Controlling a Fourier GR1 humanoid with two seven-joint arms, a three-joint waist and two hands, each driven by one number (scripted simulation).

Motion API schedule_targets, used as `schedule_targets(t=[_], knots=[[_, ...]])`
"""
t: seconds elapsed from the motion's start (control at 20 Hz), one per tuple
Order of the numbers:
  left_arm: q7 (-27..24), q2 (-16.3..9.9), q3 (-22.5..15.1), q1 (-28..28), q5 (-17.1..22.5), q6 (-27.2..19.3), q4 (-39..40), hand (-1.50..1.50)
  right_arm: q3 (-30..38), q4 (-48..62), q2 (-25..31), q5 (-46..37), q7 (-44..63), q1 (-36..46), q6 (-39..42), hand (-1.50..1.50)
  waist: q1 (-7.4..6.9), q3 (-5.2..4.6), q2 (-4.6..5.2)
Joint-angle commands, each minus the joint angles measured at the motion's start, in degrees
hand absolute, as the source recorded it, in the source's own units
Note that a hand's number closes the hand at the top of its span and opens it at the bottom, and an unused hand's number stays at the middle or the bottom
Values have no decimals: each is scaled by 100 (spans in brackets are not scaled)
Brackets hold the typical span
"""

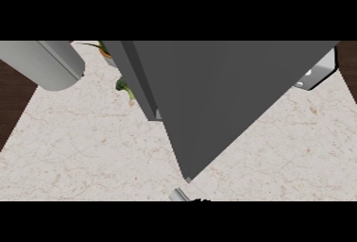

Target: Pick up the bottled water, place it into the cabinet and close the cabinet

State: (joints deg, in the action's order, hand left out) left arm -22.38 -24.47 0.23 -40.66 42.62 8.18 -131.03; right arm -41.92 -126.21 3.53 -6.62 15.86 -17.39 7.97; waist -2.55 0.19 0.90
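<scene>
head view: the cabinet door (216, 104) stands swung open over the marble worktop (83, 151), blocking most of what you see, presumably left open for loading. bottled water isn't visible, may be behind the door. a dark speck of a hand (202, 200) shows at the bottom edge; can't tell which hand, or how its fingers sit. plant (124, 87) and grey cylinder (49, 64) at left.

Only a dark hand (200, 200) tip shows at the lower edge
</scene>
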Motion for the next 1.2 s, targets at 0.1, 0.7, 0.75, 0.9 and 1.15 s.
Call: schedule_targets(t=[0.1,0.7,0.75,0.9,1.15], knots=[[-278,-104,775,-490,647,870,237,-150,-500,239,-340,575,493,1314,-828,150,-11,-30,-95],[22,-228,1860,-826,1538,1797,491,-150,1732,1818,-351,2670,1150,4455,-1283,150,91,-20,-74],[-181,-10,1785,-959,1250,2073,605,-150,1908,2275,-352,2925,756,4534,-1269,150,31,-20,-71],[149,-56,1976,-877,1583,1906,568,-150,2255,2616,-352,3255,804,5040,-1320,150,104,-19,-76],[119,322,2152,-1048,1528,2449,726,-150,2950,3674,-209,3471,370,5169,-330,150,129,-18,-81]])
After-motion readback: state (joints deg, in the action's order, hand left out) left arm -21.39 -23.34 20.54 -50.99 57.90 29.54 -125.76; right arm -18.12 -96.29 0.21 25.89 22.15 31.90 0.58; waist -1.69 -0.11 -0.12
